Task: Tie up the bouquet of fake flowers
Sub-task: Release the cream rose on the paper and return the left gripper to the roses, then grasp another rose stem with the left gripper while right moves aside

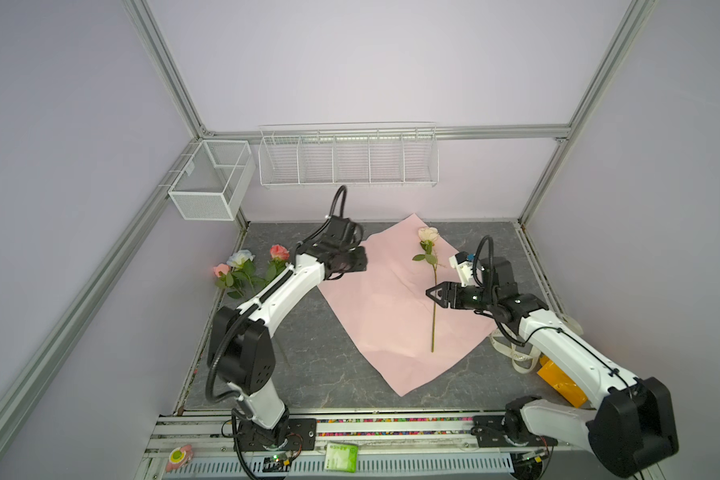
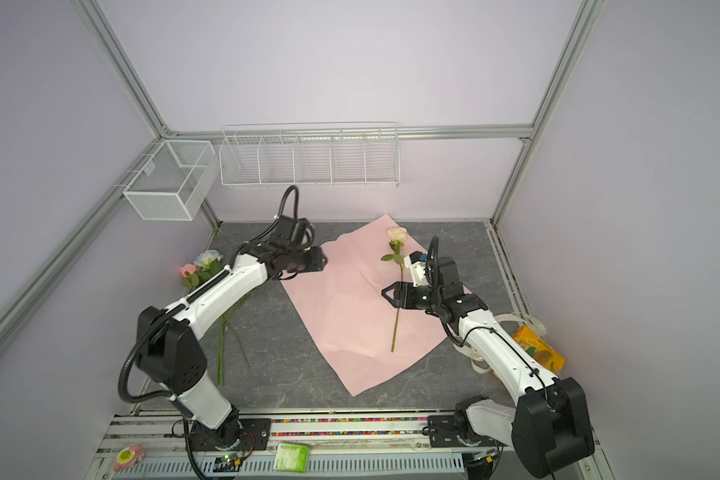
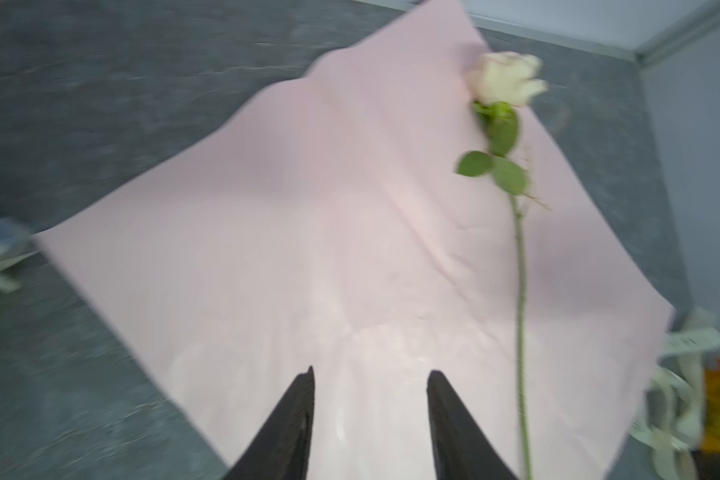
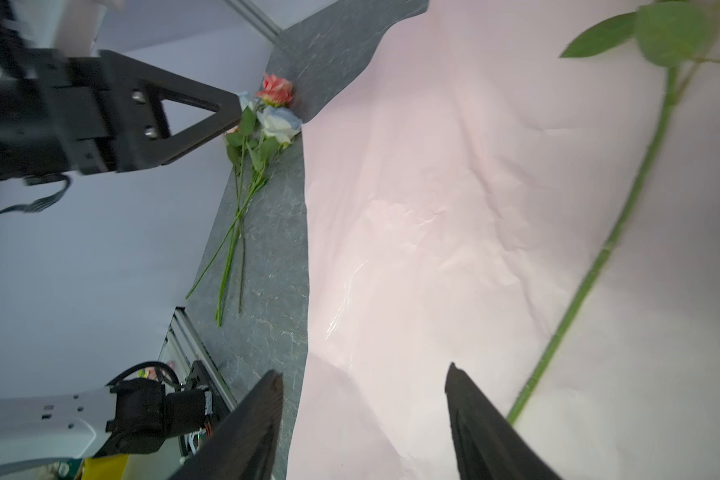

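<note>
The flowers of the bouquet lie apart. A cream rose [image 1: 428,235] [image 2: 397,235] [image 3: 506,79] lies on the pink paper sheet [image 1: 383,316] [image 2: 341,311] [image 3: 308,232] [image 4: 433,208], its stem [image 4: 624,216] pointing at the front. Four more roses [image 1: 242,266] [image 2: 202,266] [image 4: 271,112], one pink, two blue and one peach, rest on the table by the left wall. My left gripper [image 1: 356,259] [image 3: 371,372] hovers open over the sheet's back left corner, empty. Above the cream rose's stem, my right gripper [image 1: 430,293] [image 2: 385,291] [image 4: 364,370] is open, and the stem runs just outside one finger.
A cream ribbon [image 1: 516,353] [image 3: 682,345] and an orange box [image 1: 562,382] lie under the right arm at the table's right edge. A white wire rack [image 1: 348,158] and a mesh basket [image 1: 208,183] hang on the back and left walls.
</note>
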You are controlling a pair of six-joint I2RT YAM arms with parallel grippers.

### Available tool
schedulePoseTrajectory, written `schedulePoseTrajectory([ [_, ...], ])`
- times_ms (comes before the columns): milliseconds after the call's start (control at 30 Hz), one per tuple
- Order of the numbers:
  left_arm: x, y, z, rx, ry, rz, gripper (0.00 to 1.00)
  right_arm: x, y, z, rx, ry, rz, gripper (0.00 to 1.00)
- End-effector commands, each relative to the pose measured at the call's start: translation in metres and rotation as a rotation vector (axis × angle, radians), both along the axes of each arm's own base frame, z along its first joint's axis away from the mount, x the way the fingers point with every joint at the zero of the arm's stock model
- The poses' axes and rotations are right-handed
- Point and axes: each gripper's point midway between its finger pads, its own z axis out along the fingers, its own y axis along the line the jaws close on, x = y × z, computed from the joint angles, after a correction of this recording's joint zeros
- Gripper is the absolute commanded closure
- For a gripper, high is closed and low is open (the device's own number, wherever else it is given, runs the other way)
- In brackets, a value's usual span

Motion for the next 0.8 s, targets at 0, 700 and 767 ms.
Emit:
schedulePoseTrajectory([
  [0, -0.035, 0.095, -0.038, 0.064, 0.139, 0.199, 0.54, 0.004, 0.027, 0.017, 0.002, -0.089, 0.094, 0.33],
  [700, -0.059, 0.242, -0.104, 0.214, 0.519, 0.379, 0.60, -0.033, 0.130, -0.022, -0.145, -0.074, 0.421, 0.25],
  [767, -0.057, 0.243, -0.107, 0.224, 0.540, 0.364, 0.60, -0.033, 0.129, -0.024, -0.148, -0.063, 0.418, 0.25],
])
